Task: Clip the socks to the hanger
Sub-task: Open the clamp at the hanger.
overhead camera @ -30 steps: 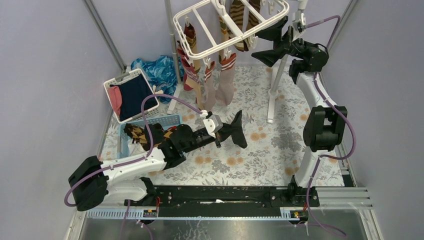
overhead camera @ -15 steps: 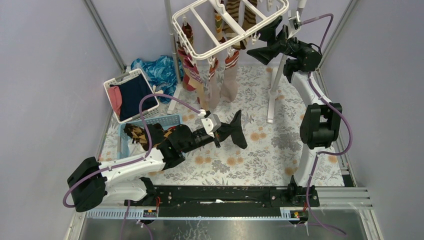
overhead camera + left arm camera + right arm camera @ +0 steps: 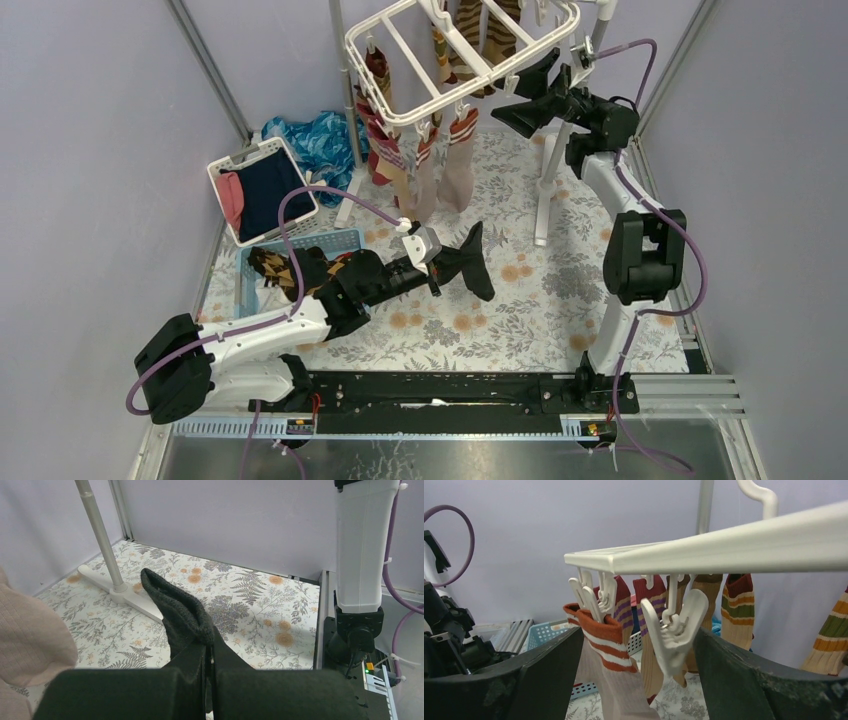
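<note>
Top external view: nothing has really been changed on the left side over the last second. The black sock (image 3: 478, 262) is kept pinched in the left fingers (image 3: 150, 695), which are pressed together on it with one end poking out past the tips. It is held well over the surface (image 3: 520, 310), well apart from the hanger (image 3: 363, 72). The action is all on the right. The right fingers (image 3: 522, 112) have been swung in toward the near corner of the frame, and the hanger has been rocked a little. In the right wrist view they're seen spread wide, with an empty clip (image 3: 671, 630) dangling between them, just beside a tan sock (image 3: 604, 650) already clipped by its red-and-white cuff. Nothing is gripped there yet. So it looks like that clip is being lined up to be squeezed open, after which the black sock would have to be lifted to it. Several socks are hung already and more are seen in the blue basket (image 3: 345, 240), so the job is judged partway done.
</note>
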You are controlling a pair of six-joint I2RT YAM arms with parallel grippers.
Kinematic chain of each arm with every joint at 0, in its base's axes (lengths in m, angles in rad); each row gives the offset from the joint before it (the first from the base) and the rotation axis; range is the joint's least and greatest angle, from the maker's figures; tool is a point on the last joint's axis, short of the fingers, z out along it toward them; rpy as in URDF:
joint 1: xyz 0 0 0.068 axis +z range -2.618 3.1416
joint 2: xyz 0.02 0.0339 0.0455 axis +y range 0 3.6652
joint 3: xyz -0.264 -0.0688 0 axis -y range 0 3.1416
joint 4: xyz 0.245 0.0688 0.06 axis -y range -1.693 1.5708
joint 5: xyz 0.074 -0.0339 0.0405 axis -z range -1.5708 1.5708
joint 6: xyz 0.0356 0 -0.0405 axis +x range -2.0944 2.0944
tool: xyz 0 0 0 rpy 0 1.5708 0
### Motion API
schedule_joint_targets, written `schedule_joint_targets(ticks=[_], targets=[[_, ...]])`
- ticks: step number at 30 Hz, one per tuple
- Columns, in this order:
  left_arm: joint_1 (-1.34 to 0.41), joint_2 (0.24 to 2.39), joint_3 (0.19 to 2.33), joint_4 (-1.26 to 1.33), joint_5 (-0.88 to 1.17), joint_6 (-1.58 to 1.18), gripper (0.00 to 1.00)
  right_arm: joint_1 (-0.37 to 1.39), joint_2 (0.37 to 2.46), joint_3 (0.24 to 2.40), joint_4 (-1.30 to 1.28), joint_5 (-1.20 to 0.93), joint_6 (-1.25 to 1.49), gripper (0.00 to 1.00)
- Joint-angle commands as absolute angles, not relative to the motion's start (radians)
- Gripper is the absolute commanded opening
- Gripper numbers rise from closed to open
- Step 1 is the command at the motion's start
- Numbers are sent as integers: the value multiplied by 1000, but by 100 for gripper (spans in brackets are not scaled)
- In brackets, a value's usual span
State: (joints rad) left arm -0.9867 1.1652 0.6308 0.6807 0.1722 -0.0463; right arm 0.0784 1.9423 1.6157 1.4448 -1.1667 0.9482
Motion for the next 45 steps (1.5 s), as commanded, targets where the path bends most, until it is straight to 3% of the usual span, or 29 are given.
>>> schedule_joint_targets(ticks=[1,13,23,26,35,39,45], targets=[[-983,1150,621,717,174,-60,0,80,1827,1591,1433,-1153,882,86],[-986,1138,619,719,180,-67,0,60,1840,1638,1432,-1125,930,89],[-985,1133,613,718,170,-65,0,63,1867,1667,1443,-1112,949,85],[-985,1132,615,716,169,-63,0,64,1875,1675,1444,-1118,952,79],[-985,1133,613,716,167,-63,0,64,1874,1669,1464,-1129,958,72],[-985,1133,613,717,170,-63,0,65,1878,1672,1503,-1131,979,76],[-985,1135,617,717,173,-64,0,88,1898,1677,1545,-1131,983,91]])
